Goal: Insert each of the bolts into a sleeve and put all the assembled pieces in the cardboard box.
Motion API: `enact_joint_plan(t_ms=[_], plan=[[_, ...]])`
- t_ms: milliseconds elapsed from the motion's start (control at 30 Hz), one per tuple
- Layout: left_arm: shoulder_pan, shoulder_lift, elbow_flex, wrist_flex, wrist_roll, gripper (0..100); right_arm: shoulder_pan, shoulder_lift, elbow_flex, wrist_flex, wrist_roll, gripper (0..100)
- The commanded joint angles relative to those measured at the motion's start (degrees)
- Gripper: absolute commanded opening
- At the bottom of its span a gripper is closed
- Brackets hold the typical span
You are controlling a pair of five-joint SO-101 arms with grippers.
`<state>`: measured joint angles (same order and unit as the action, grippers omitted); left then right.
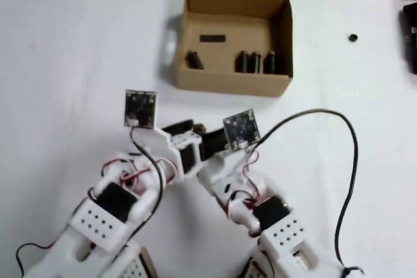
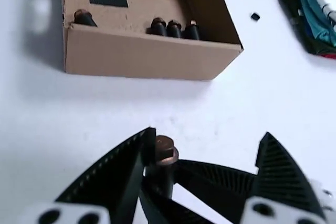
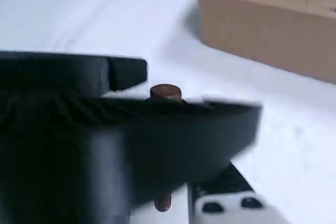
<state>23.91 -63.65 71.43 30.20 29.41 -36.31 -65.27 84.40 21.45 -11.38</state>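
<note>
My two grippers meet just in front of the cardboard box [image 1: 231, 83]. A bolt [image 2: 164, 149] with a copper head stands upright in a black sleeve [image 2: 159, 178]. The right gripper [image 3: 202, 95] is shut on the sleeve; in its own view the bolt head [image 3: 165, 92] shows above a finger and the tip below it. The left gripper [image 2: 209, 135] is open and straddles the right gripper [image 2: 210, 182], its one finger [image 2: 118, 174] right beside the bolt. In the high view the grippers overlap around the bolt [image 1: 200, 129]. Several assembled pieces [image 1: 255, 62] lie inside the box [image 2: 147, 56].
A small black part [image 1: 352, 37] lies alone on the white table, right of the box. A dark object [image 1: 410, 30] sits at the table's right edge, with cloth [image 2: 315, 19] there. A black cable [image 1: 348, 161] loops to the right of the right arm.
</note>
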Motion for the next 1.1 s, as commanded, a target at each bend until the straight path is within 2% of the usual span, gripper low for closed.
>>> enact_joint_plan(t_ms=[0, 100, 267, 333, 433, 500, 567, 667, 800, 933, 1067], plan=[[-3.43, -0.79, -1.27, -5.36, -0.09, 31, 2.42, -1.45, -2.11, -0.75, 0.09, 1.9], [-7.91, -0.79, -2.42, -7.82, -0.09, 31, 4.7, -1.45, -2.11, -0.75, 0.09, 1.9], [-15.3, -0.79, -4.44, -7.56, -0.35, 30, 7.43, -1.8, -2.11, -0.57, 0.09, 1.9], [-18.29, -0.53, -3.74, -7.3, -0.44, 23, 8.84, -1.71, -3.08, 1.01, 0.09, 1.9], [-22.33, -0.53, -2.42, -4.84, -0.44, 1, 12.09, -1.45, -8.18, 7.43, 0.09, 1.9], [-23.65, -0.53, -1.63, -1.76, -0.53, 5, 14.2, -1.36, -11.87, 11.03, 0.09, 1.9], [-23.56, -0.53, -0.75, 1.85, -1.58, 2, 15.96, -1.36, -15.21, 13.85, 2.2, 1.9], [-20.4, -0.44, 1.98, 5.01, -6.68, 2, 17.45, -1.27, -20.4, 17.89, 8.35, 1.9], [-16.62, -0.44, 6.73, 4.57, -14.51, 2, 19.91, 2.51, -29.98, 22.64, 10.46, 1.9], [-14.24, -0.44, 12.79, 1.32, -16.88, 2, 22.55, 17.54, -45.8, 29.76, 10.55, 1.9], [-14.51, -0.79, 18.68, -4.4, -17.05, 2, 24.57, 38.37, -67.87, 39.43, 10.55, 1.9]])
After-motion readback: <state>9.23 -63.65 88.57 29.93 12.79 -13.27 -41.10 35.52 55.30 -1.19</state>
